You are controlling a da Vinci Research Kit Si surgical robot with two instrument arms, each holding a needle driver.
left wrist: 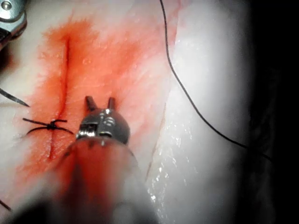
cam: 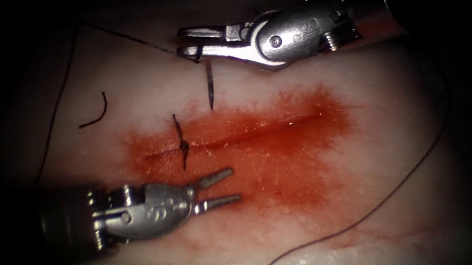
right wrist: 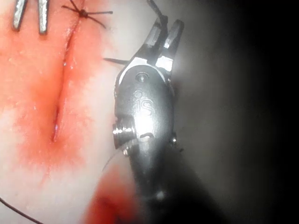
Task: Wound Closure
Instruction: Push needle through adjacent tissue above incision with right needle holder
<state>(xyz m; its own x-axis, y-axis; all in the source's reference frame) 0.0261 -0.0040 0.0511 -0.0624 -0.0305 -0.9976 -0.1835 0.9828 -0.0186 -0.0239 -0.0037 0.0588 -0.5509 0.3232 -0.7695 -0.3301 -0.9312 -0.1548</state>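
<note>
We had one stitch done: a knot [cam: 183, 147] sat across the cut [cam: 236, 138] toward its 9 o'clock end, the rest of the cut lying unclosed toward 3 o'clock.

Our right end effector [cam: 188, 43] was at 12 o'clock of the tissue [cam: 388, 83], above the cut, clamped on the needle [cam: 210, 90] at its thread end. The needle hung free, tip pointing to 6 o'clock, just short of the red fluid [cam: 283, 173], not in the tissue.

Our left end effector [cam: 226, 187] hovered at 6 o'clock of the cut, jaws parted wide, holding nothing.

We judged this as between stitches: needle loaded, second bite not yet begun. A next bite would call for the tip squared to the cut just to 3 o'clock of the knot.

Around:
- Thread [cam: 406, 181] ran from the needle in a long loop out to 9 o'clock, and another run swept round 3 to 6 o'clock.
- A cut end of thread [cam: 95, 115] lay loose at 9 o'clock, well apart from the knot.

In the way: we thought the loose loops could snag either tool, and the knot's tails stood near the left jaws.
</note>
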